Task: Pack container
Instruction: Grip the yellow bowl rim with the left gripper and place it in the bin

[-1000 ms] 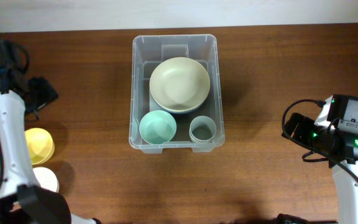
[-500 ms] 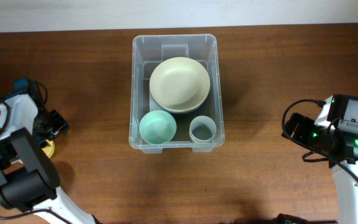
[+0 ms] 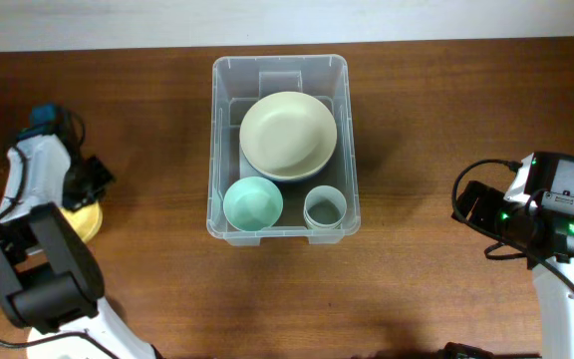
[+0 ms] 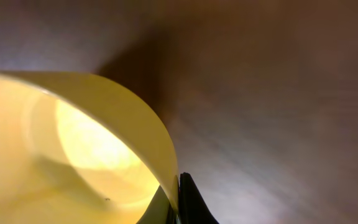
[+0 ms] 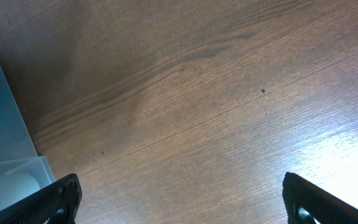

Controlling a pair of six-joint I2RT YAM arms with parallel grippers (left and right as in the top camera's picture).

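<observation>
Container (image 3: 280, 62): set upright and open at the table's middle; a cream bowl (image 3: 287, 135), a teal bowl (image 3: 253, 203) and a small cup (image 3: 325, 207) are held inside.
Left gripper (image 4: 176, 205): placed at the table's left side, well apart from the container; the wall of a yellow bowl (image 4: 73, 143) is pinched between its fingers, with no gap seen.
Right gripper (image 5: 182, 202): spread wide above bare wood near the container's right wall; nothing is held.
Risk: the yellow bowl is gripped by its thin rim only, so it may be tipped or dropped when lifted. The packed bowls may be struck if it is lowered off-centre, as little floor is left free.
Table (image 3: 446, 100): dark brown wood grain, smooth; glare is seen in the wrist views.
Room: only a pale strip beyond the table's far edge is shown.
</observation>
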